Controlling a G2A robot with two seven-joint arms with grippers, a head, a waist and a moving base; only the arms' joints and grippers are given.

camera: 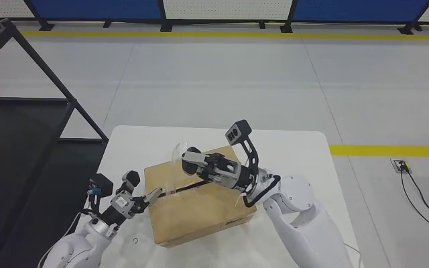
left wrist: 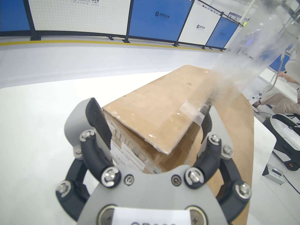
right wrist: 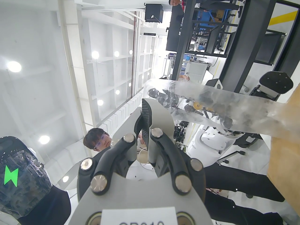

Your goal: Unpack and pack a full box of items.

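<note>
My left gripper [left wrist: 151, 112] sits at the left end of the cardboard box [camera: 201, 218], fingers apart on either side of a slightly lifted flap corner, gripping nothing. The box rests on the white counter [camera: 281, 144]. A strip of clear tape [left wrist: 241, 54] rises off the box's top to my right gripper [right wrist: 146, 103], above the box, fingers clamped together on the strip's free end.

The box [camera: 201, 208] stands on the table [camera: 295, 154], in its near half. The left gripper [left wrist: 150, 110] is at the box's left side, spread astride a top-flap corner. The right gripper [right wrist: 151, 105] is above the box's far-left part, clamped on a tape strip [left wrist: 243, 54] that runs down to the box top.
</note>
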